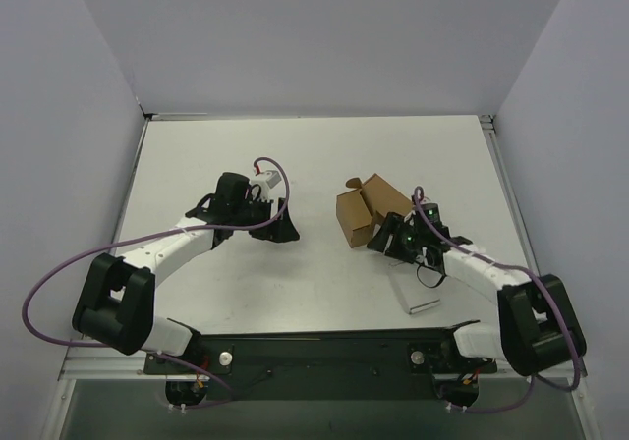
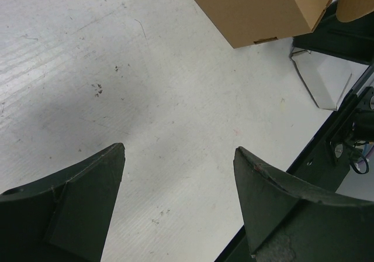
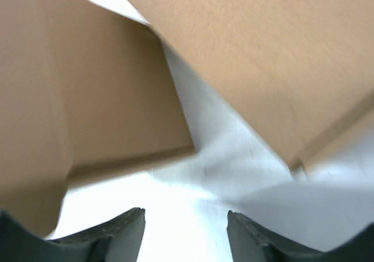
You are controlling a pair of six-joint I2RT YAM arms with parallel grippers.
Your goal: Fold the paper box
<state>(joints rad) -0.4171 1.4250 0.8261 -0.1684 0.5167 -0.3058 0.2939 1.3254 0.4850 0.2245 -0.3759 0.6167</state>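
Observation:
The paper box is a small brown kraft carton standing right of centre, with a flap raised at its back right. My right gripper sits just at its near right side. In the right wrist view that gripper is open, with only white table between its fingertips; the paper box wall and a slanted flap loom close ahead. My left gripper hovers to the left of the carton, apart from it. It is open over bare table, and the paper box shows at the top of its view.
A small white-grey slab lies on the table near the right arm, also seen as the slab in the left wrist view. Grey walls enclose the table on three sides. The black base rail runs along the near edge.

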